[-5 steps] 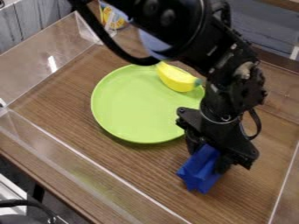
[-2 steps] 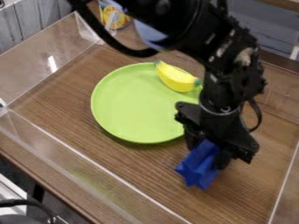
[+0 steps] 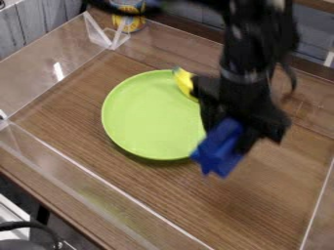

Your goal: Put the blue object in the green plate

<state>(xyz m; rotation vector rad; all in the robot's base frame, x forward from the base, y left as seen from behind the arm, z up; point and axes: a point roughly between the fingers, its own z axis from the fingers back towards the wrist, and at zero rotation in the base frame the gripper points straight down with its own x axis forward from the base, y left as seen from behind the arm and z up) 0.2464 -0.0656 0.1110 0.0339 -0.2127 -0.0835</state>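
Note:
A deep-blue block, the blue object (image 3: 220,148), hangs above the wooden table, just off the lower right rim of the green plate (image 3: 146,117). My gripper (image 3: 235,124) is shut on the block's top end and points almost straight down. The big round lime-green plate lies flat at the middle of the table. Most of a yellow toy (image 3: 183,80) on the plate's far right edge is hidden behind my arm. The frame is blurred by motion.
Clear plastic walls (image 3: 53,68) ring the wooden table on the left, back and front. A yellow and blue item (image 3: 127,18) sits beyond the back wall. Bare wood lies to the right of the plate and in front of it.
My gripper has risen with the blue object, lifting it off the table and shifting it slightly toward the plate. The jaws stayed shut on it.

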